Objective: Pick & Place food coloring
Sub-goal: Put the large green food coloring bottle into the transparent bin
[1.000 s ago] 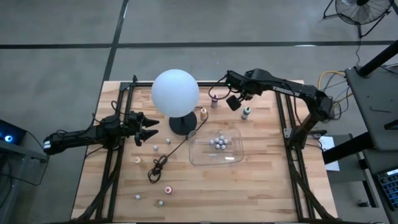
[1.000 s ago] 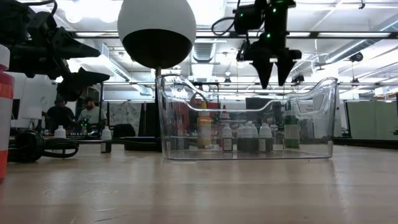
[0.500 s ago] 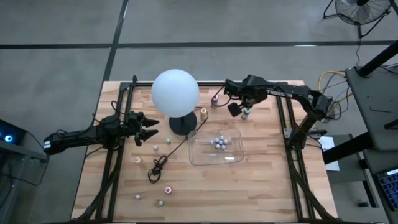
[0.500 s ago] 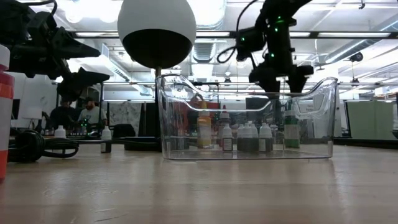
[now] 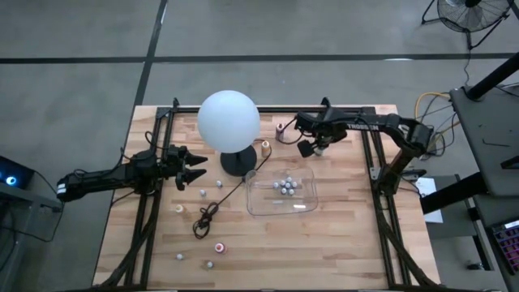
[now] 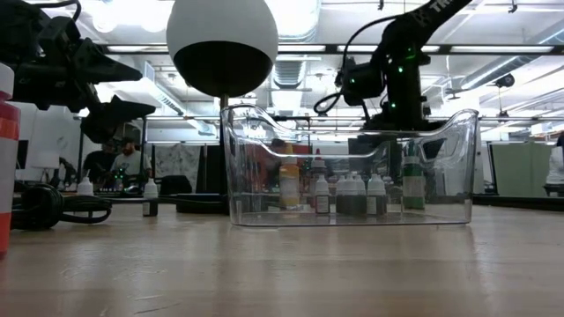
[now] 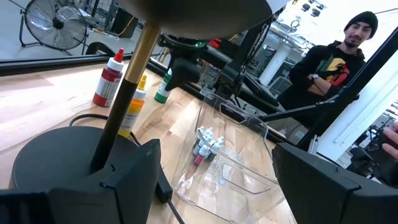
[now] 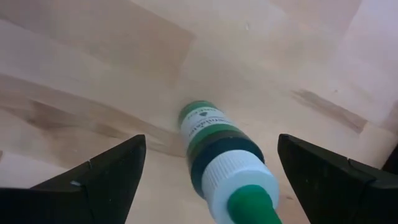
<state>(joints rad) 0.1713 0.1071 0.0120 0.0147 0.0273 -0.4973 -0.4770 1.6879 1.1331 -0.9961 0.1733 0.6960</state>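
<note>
A green food coloring bottle (image 8: 219,148) with a white collar and green tip stands upright on the wood near the table's far right. My right gripper (image 8: 211,139) points down over it, open, one finger on each side and neither touching; in the high view my right gripper (image 5: 318,145) covers it. A red bottle (image 5: 280,128) and a yellow one (image 5: 265,146) stand nearby. Several bottles (image 5: 285,186) stand upright in the clear tray (image 5: 268,207). My left gripper (image 5: 191,169) waits open, level, left of the lamp base.
The white globe lamp (image 5: 229,119) stands on a dark base (image 5: 238,161), and its cord (image 5: 207,217) trails toward the near edge. More small bottles lie scattered on the near left (image 5: 219,247) (image 5: 179,208) (image 5: 203,192). A person (image 7: 336,56) stands beyond the table.
My right gripper has come down from above the tray's height to the green bottle, shifting a little toward the table's near edge and rolling about its own axis. Its fingers have stayed open and now straddle the bottle.
</note>
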